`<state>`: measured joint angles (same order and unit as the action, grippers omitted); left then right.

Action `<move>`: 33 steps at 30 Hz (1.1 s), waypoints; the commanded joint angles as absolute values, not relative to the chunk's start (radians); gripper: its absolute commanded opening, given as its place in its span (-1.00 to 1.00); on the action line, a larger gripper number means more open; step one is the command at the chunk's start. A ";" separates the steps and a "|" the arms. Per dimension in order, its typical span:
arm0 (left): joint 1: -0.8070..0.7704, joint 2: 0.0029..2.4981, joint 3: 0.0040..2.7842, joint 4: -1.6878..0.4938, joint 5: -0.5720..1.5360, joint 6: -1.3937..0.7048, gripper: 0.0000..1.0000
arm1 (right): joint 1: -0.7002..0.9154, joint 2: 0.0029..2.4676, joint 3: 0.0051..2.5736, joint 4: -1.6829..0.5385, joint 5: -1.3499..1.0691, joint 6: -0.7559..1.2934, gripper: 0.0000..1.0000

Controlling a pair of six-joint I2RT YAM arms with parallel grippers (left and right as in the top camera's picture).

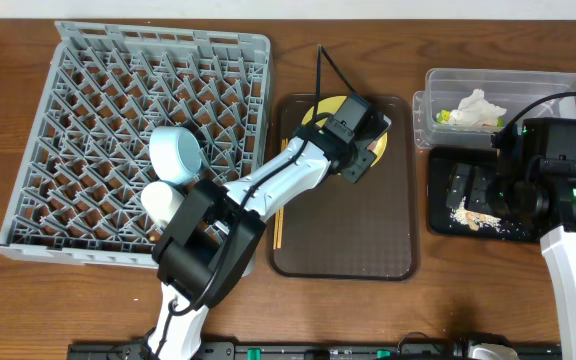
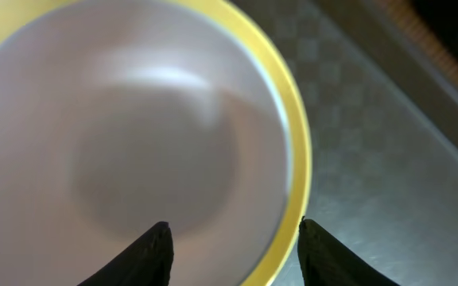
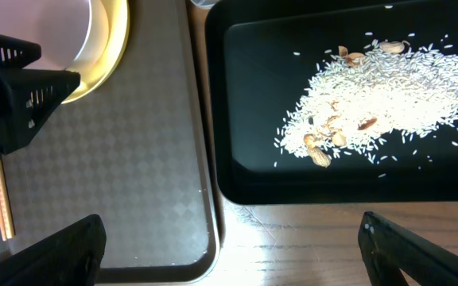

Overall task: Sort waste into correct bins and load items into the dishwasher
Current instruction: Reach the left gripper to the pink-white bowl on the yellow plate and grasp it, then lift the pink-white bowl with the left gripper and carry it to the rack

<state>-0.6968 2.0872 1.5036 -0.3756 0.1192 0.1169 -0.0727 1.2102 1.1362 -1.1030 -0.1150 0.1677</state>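
While the L gripper [image 2: 233,232] hangs low over the far end of the brown serving tray [image 2: 388,159], its 2 fingers [image 2: 153,256] stand a middling gap apart. 1 tip is over the inside of the white bowl [image 2: 133,143], the other just outside the rim of the yellow-green plate [image 2: 296,159] that the bowl sits on. Bowl wall + plate rim lie between the jaws. Neither tip is seen touching them, and nothing is lifted. The chopsticks [image 1: 279,222] lie lengthwise along the tray's L edge, next to the rack.

The dish rack [image 1: 98,90] fills the L side of the table [image 1: 468,300]. 2 items are in it, toward its R side: the light blue bowl [image 1: 176,152], and the small white cup [image 1: 161,200] just in front of it, partly under the L arm. Can't tell which way either is turned.

On the R side, the clear tub [image 1: 558,85] at the back holds the crumpled wrapper [image 1: 478,108], w/ green bits showing. The black tray [image 3: 253,167] sits just in front of the tub and beside the brown tray. It holds the crumbs [image 3: 388,87], rice-like grains w/ a few nut pieces in a loose spread. The R gripper [image 3: 229,246] hovers over the black tray's near edge w/ jaws wide and nothing between them: both fingers over the black tray.
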 commanded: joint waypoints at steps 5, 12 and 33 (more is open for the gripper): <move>-0.695 2.099 1.476 -0.376 0.057 0.124 0.06 | -0.081 1.201 1.153 -1.105 -0.109 0.159 0.98; -0.695 2.099 1.476 -0.376 0.057 0.124 -0.40 | -0.081 1.201 1.153 -1.108 -0.109 0.160 0.99; -0.691 1.986 1.479 -0.382 0.058 0.123 -0.88 | -0.081 1.201 1.153 -1.116 -0.108 0.159 0.98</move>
